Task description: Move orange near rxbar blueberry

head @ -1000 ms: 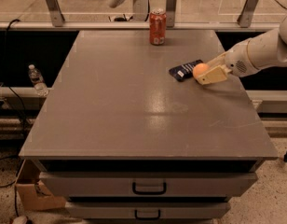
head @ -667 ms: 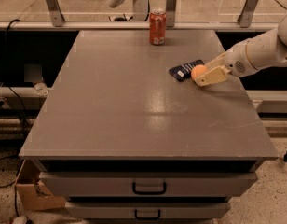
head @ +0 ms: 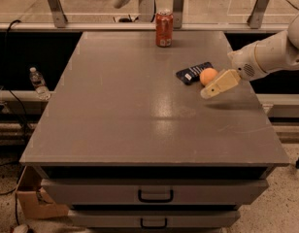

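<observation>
The orange rests on the grey table at the right side, touching the right end of the dark navy rxbar blueberry. My gripper reaches in from the right on a white arm and sits just to the right of and in front of the orange, right beside it. Most of the round face of the orange shows and nothing wraps around it.
A red soda can stands upright at the far edge of the table. A water bottle stands on a ledge to the left. Drawers sit under the table's front edge.
The gripper has opened wider. More of the orange now shows; it and the bar have stayed in place.
</observation>
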